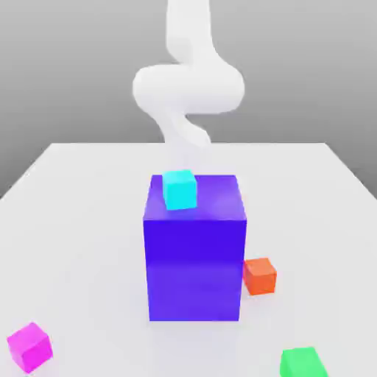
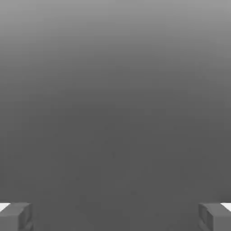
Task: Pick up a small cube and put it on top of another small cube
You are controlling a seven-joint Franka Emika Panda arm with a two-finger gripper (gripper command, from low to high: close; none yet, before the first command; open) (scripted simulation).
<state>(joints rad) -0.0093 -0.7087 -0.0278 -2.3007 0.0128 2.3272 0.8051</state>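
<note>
Table (image 1: 81,191): we are looking at a pale grey-white surface, running back to a grey backdrop.

Big block (image 1: 194,258): a tall blue-purple block is standing upright near the middle of the table, its flat top facing us at a slant.

Cyan cube (image 1: 180,189): this one is sitting on top of the big block, toward the exterior view's left of that top face, touching it.

Pink cube (image 1: 29,346): the small bright magenta-pink cube is lying on the table at the near corner on the exterior view's left, well apart from the big block and from every other cube (nothing is touching it).

Orange cube (image 1: 260,276): it is resting on the table just beside the big block's lower edge, on the exterior view's right; we cannot tell whether the two are touching.

Green cube (image 1: 303,363): it is sitting on the table at the near edge on the exterior view's right, partly cut off by the picture's border.

Arm (image 1: 188,81): the white arm is rising behind the big block, curving over above it.

Gripper (image 2: 115,216): in the hand view we are seeing its two grey fingers (image 2: 16,216) standing far apart at opposite edges, spread wide, with nothing between them but plain grey.
</note>
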